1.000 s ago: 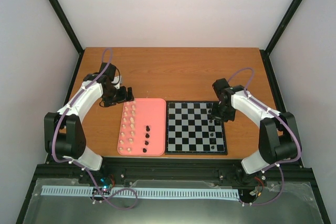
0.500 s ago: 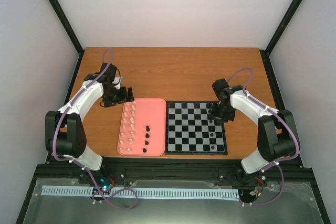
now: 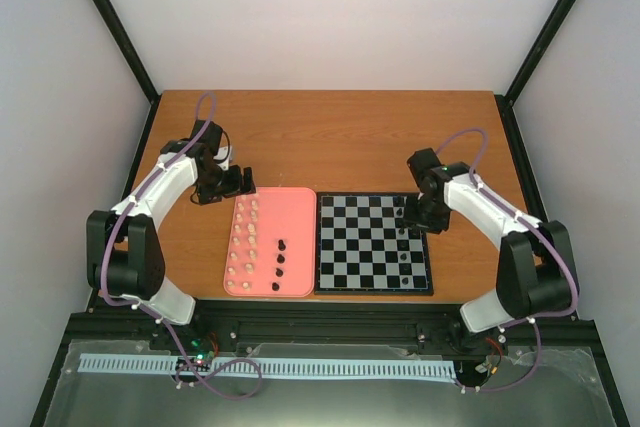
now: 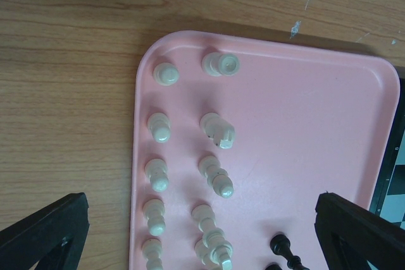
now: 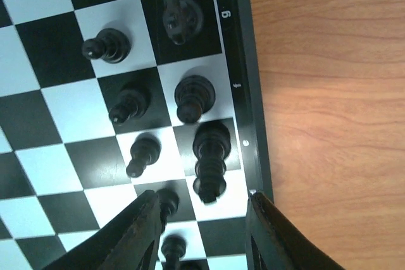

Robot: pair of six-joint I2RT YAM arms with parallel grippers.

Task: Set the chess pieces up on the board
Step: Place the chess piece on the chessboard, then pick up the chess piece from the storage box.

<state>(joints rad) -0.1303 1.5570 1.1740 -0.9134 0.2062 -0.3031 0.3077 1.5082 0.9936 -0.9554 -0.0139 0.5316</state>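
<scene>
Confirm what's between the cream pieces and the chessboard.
Top view: pink tray floor with a few loose black pieces, otherwise bare, between cream pieces and chessboard.

Setting: robotics lab test cell, not a home or shop.
Enclosure: plain white panels [image 3: 330, 7] and black frame struts [image 3: 110, 22], well beyond the left pincer [image 3: 243, 180] and right pincer [image 3: 405, 215].
Mounting: left arm [image 3: 165, 182] and right arm [image 3: 490, 209] bolted to a black rail [image 3: 330, 325], nearer than either pincer.
Wiring: purple cables [image 3: 205, 112] looped along each arm.
Work surface: wooden tabletop [image 3: 330, 137]; chessboard [image 3: 372, 243] under the right pincer, pink tray [image 3: 290, 209] just beside the left pincer.
</scene>
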